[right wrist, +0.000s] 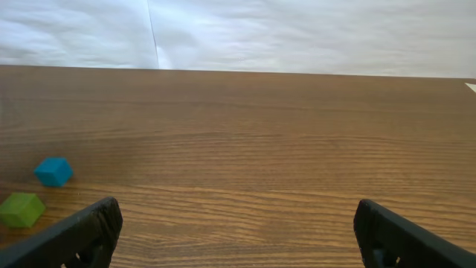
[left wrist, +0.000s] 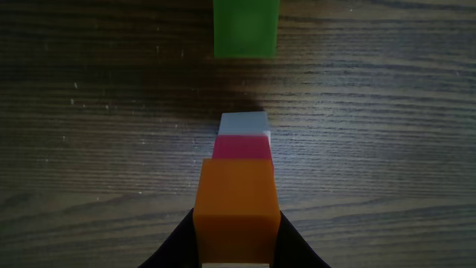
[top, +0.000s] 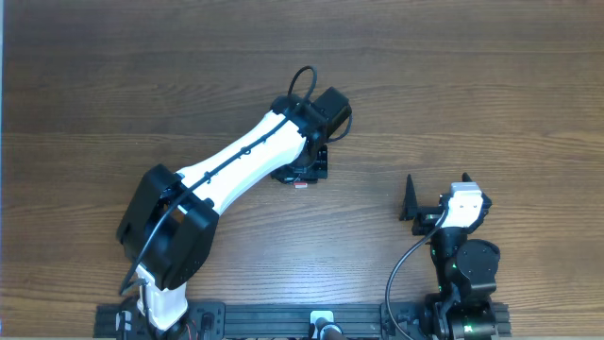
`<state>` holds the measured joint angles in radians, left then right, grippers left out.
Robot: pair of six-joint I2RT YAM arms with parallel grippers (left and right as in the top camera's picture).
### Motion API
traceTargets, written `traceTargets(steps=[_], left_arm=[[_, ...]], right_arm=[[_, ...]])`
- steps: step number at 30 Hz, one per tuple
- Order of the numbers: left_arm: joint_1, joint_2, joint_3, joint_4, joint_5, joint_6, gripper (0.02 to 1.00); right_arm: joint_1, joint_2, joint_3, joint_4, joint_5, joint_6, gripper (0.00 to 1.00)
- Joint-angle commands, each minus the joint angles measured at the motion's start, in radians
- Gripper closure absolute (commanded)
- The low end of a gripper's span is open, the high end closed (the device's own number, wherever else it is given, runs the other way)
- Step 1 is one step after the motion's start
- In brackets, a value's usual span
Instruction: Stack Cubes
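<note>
The orange cube [left wrist: 236,205], gripped by the left end effector [left wrist: 236,242], is over a red cube [left wrist: 242,147] and a white cube [left wrist: 243,123]. A green cube [left wrist: 245,28] lies beyond the orange cube on the surface [left wrist: 387,149]. The right end effector [right wrist: 238,231], well apart from the orange cube, is released.

Table [top: 491,85]: dark brown wood, grain running side to side
Backdrop [right wrist: 297,33]: plain white, wall or sheet, right behind the table's far edge
Seam [right wrist: 152,33]: thin vertical line in it, above the table
Light: soft, faint sheen on the table
</note>
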<state>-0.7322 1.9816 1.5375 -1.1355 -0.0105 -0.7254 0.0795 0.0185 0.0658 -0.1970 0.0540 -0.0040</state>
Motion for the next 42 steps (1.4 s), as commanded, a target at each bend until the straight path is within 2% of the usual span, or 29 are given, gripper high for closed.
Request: traceTargets(steps=[1, 21, 31, 42], left_arm=[[0.006, 0.006, 0.013, -0.006, 0.01, 0.015, 0.886], [0.001, 0.006, 0.013, 0.01, 0.011, 0.015, 0.842], [0.001, 0.006, 0.013, 0.008, 0.021, 0.015, 0.75], [0.001, 0.006, 0.013, 0.002, 0.021, 0.015, 0.695]], right_arm=[[0.006, -0.005, -0.006, -0.002, -0.008, -0.004, 0.007], [0.006, -0.005, -0.006, -0.002, -0.008, -0.004, 0.007], [0.006, -0.005, -0.006, -0.002, -0.008, -0.004, 0.007], [0.006, -0.005, -0.006, -0.002, -0.008, -0.004, 0.007]])
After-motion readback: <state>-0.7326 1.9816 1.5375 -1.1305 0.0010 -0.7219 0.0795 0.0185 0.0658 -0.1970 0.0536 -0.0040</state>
